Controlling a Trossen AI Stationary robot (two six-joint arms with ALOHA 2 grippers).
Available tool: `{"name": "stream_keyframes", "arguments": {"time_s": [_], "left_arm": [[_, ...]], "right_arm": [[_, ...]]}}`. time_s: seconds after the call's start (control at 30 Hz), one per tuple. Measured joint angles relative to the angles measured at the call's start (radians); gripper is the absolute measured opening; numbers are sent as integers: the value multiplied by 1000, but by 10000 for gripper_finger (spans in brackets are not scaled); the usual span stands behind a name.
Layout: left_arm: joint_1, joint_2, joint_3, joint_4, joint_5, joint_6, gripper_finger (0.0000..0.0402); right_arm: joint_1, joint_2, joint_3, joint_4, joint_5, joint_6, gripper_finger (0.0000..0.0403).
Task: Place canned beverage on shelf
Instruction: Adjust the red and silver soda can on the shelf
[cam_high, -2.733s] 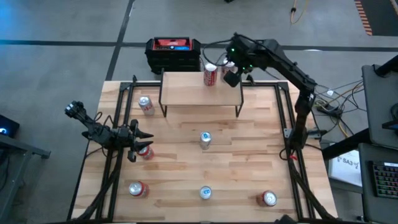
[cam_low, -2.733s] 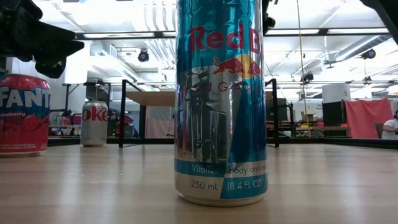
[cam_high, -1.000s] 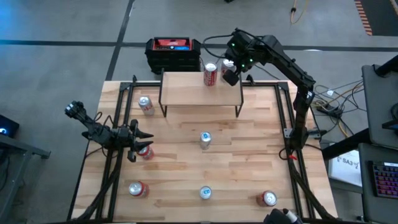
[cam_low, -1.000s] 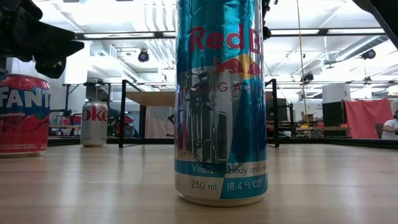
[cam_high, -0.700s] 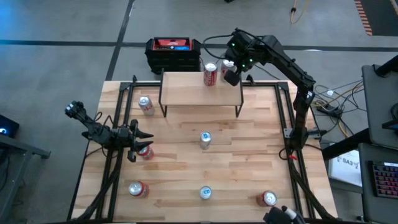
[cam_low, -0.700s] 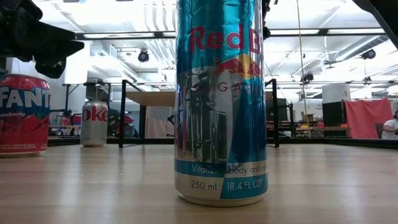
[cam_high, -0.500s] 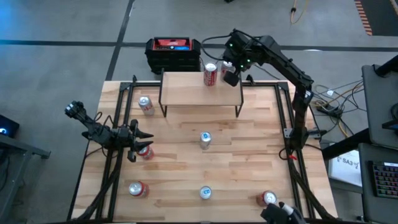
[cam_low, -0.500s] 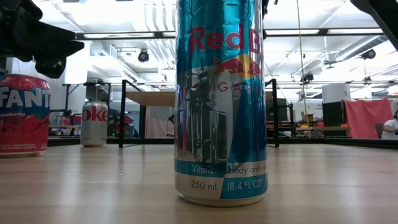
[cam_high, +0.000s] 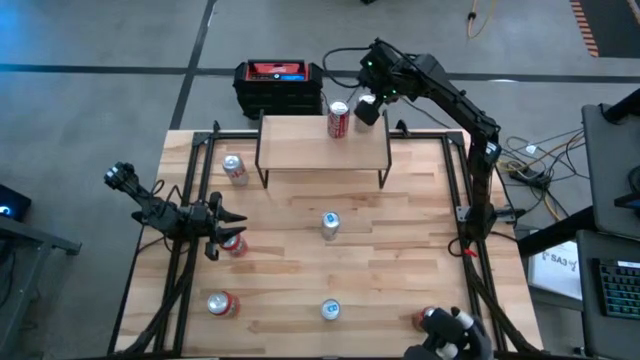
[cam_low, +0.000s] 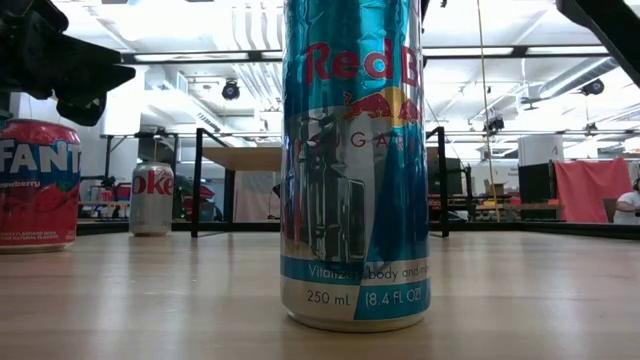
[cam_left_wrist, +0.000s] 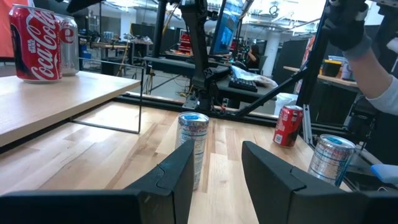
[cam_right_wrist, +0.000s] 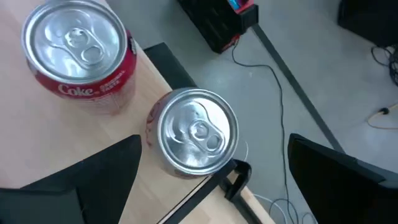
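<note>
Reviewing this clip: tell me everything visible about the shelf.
The shelf is a small raised rack: a light wooden rectangular board on thin black metal legs, standing level at the table's far edge, in front of a black-and-red box. Two upright cans stand on its right end: a red Coke can and a second can beside it at the edge. The open right gripper hovers above that second can.
</note>
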Motion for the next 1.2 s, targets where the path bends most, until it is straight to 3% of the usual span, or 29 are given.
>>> {"name": "stream_keyframes", "arguments": {"time_s": [0.23,0.43,1.2], "left_arm": [[0,0,0,0,0,0,118],[0,0,0,0,0,0,118],[0,0,0,0,0,0,118]], "right_arm": [[-21,0,-6,4,-92,-2,397],[-46,0,-8,10,-88,54,400],[-69,103,-26,17,-149,16,400]]}}
